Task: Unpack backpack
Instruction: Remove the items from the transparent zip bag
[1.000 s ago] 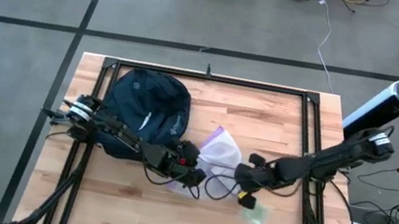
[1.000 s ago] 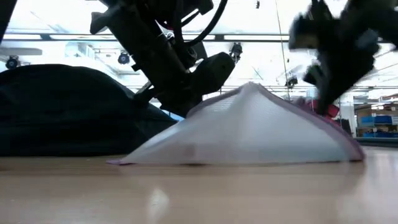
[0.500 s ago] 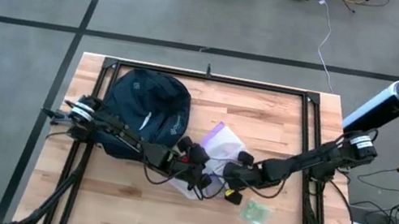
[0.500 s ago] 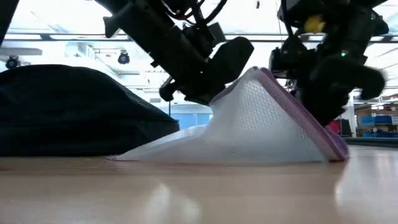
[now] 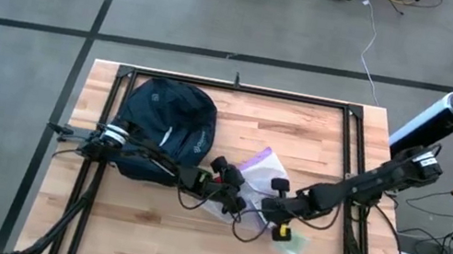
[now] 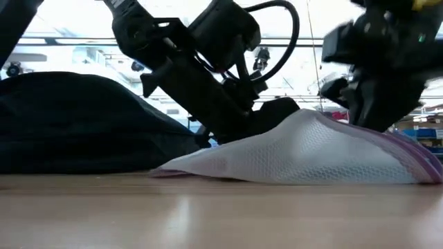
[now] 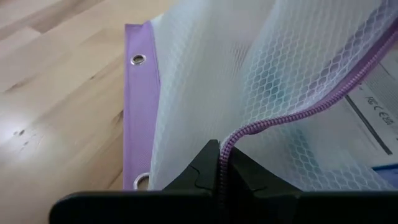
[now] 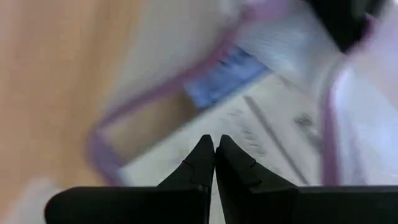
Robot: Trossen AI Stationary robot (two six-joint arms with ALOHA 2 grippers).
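Observation:
The dark navy backpack (image 5: 167, 117) lies on its side at the table's far left; it also shows in the low view (image 6: 76, 124). To its right lies a clear mesh zip pouch (image 5: 259, 165) with purple edges (image 6: 311, 152), papers inside. My left gripper (image 7: 220, 163) is shut on the pouch's zip edge; in the low view it (image 6: 280, 114) comes down onto the pouch's raised part. My right gripper (image 8: 215, 147) is shut just over the pouch's right end (image 6: 374, 111). My left gripper pinches the pouch's purple zip edge (image 7: 231, 142) between its two fingers, one layer of mesh with it. The fingers slant down from the table's left. The held edge stands raised, and the pouch's bottom lies on the table. My right gripper is shut close over the pouch; I cannot tell whether it touches it.
A small green packet (image 5: 290, 244) lies on the wood near the right arm. A black metal frame (image 5: 233, 89) runs round the table top. Bare wood lies along the near edge (image 5: 186, 251).
My left gripper has sunk and gone toward the table's right with the zip edge. The pouch, a tall tent a moment ago, now lies lower and flatter, its base still on the table. My right gripper has stayed at about the same height and rolled.

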